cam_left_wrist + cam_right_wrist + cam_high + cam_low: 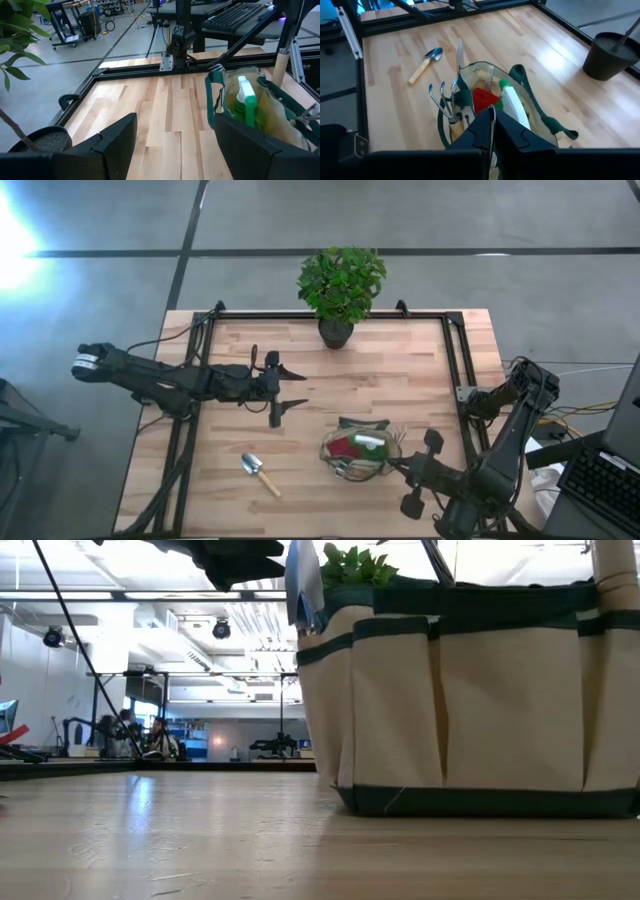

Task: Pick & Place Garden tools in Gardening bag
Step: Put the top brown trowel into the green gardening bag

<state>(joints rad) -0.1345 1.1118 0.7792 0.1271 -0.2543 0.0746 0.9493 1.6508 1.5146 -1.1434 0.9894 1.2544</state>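
Olive-tan fabric gardening bag sits near the wooden desk's front, already loaded; one wooden-handled silver trowel lies outside. Left gripper hovers open — empty. Right wrist view: right gripper closed beside the bag.

A grey concrete floor is spreading around the wooden table, with a dark seam line crossing it. Glare is flaring at one corner. Ceiling lights are shining over distant workstations (people sitting there). A keyboard is resting beyond the table.
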